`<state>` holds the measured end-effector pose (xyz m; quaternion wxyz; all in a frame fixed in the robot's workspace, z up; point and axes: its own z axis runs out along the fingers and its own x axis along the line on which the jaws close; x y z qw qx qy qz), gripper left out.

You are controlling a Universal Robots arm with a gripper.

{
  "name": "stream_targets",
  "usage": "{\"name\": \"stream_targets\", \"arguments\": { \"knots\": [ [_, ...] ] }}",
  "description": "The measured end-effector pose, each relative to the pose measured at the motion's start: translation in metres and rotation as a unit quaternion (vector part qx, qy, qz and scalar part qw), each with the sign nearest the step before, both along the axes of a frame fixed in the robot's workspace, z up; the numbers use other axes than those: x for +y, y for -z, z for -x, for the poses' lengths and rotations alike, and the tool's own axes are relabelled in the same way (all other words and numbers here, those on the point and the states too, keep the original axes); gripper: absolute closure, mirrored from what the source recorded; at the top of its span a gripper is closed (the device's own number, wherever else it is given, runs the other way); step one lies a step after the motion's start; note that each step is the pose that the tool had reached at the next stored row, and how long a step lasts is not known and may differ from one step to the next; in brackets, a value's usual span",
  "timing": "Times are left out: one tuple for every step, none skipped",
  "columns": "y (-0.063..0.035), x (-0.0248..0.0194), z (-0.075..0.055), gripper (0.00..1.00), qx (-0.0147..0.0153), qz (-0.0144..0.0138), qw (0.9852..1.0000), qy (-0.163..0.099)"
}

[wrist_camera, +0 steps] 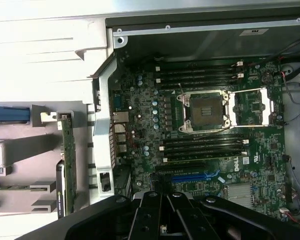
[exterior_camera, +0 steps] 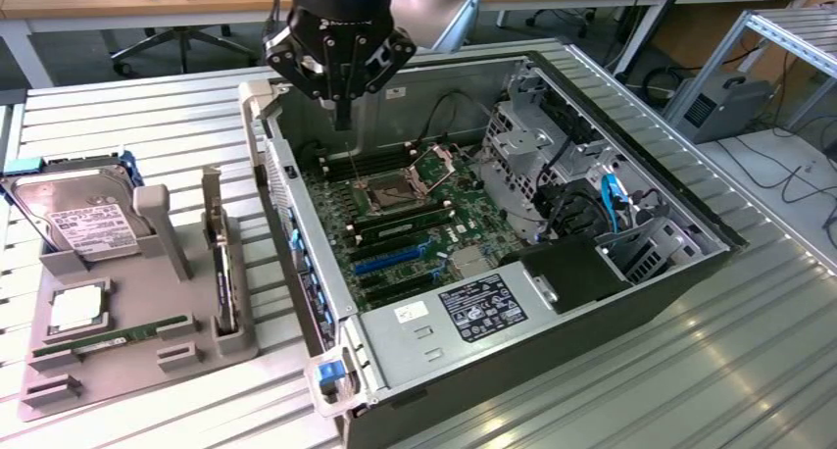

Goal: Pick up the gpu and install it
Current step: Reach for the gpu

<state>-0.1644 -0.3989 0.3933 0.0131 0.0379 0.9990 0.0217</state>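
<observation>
Green gpu [exterior_camera: 223, 273] [wrist_camera: 68, 155], upright on edge in a grey holder [exterior_camera: 78, 390] slot, just beside the open case [exterior_camera: 589, 356]

The closed, empty claw [exterior_camera: 343, 114] hangs over the open case [exterior_camera: 406, 359]; the gpu [exterior_camera: 225, 280] stands in the holder [exterior_camera: 105, 385].

On the table [exterior_camera: 654, 371] the open case [exterior_camera: 406, 349] holds the motherboard [exterior_camera: 416, 224], the gripper [exterior_camera: 341, 116] hangs over its far end, and just beside it on the exterior view's left the holder [exterior_camera: 78, 390] carries the hard drive [exterior_camera: 85, 224], the RAM stick [exterior_camera: 112, 338] and, nearest the case, the gpu [exterior_camera: 225, 273] on edge.
</observation>
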Motion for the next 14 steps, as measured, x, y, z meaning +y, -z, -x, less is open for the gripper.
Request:
{"name": "stream_targets", "arguments": {
  "knots": [
    [0.0,0.0,0.0002,0.89,0.0,0.0,1.0,0.0],
    [0.0,0.0,0.0005,0.89,0.0,0.0,1.0,0.0],
    [0.0,0.0,0.0008,0.89,0.0,0.0,1.0,0.0],
    [0.0,0.0,0.001,0.89,0.0,0.0,1.0,0.0],
    [0.0,0.0,0.0013,0.89,0.0,0.0,1.0,0.0],
    [0.0,0.0,0.0015,0.89,0.0,0.0,1.0,0.0],
    [0.0,0.0,0.0018,0.89,0.0,0.0,1.0,0.0],
    [0.0,0.0,0.0021,0.89,0.0,0.0,1.0,0.0],
    [0.0,0.0,0.0023,0.89,0.0,0.0,1.0,0.0],
    [0.0,0.0,0.0027,0.89,0.0,0.0,1.0,0.0],
    [0.0,0.0,0.003,0.89,0.0,0.0,1.0,0.0],
    [0.0,0.0,0.0033,0.89,0.0,0.0,1.0,0.0],
    [0.0,0.0,0.0035,0.89,0.0,0.0,1.0,0.0],
    [0.0,0.0,0.0038,0.89,0.0,0.0,1.0,0.0]
  ]
}}
